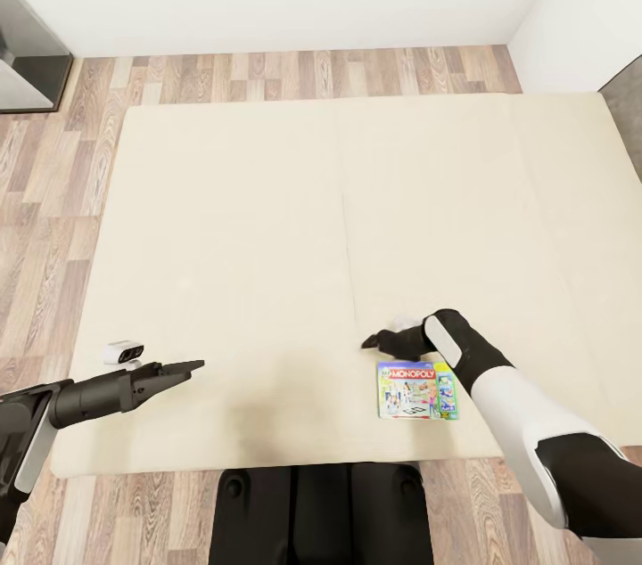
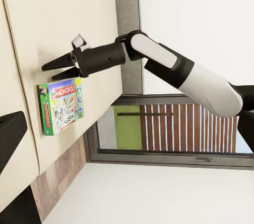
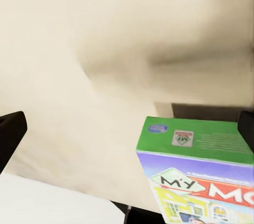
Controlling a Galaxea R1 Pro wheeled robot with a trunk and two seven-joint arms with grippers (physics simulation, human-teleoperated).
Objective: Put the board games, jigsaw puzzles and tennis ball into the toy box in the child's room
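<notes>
You're looking down over the bed, its two cream pads meeting at a seam down the middle, wood-plank floor all around it. One board game lies flat on the bed near the edge closest to you, right of the seam: the pale green Monopoly box, face up.

Your right pincer hangs just beyond the box's far left corner, above the bed and pointing left. In the left wrist view its two dark fingers stand apart, so it's open with nothing between them, just beside the box but not touching it. The right wrist view sees the green end of the box close up against the cream pad.

Your left pincer reaches out over the bed's near left part, well apart from the box, pointing right. Its fingers stand apart, open, nothing gripped. The small white and black block is the camera on that arm's wrist.
</notes>
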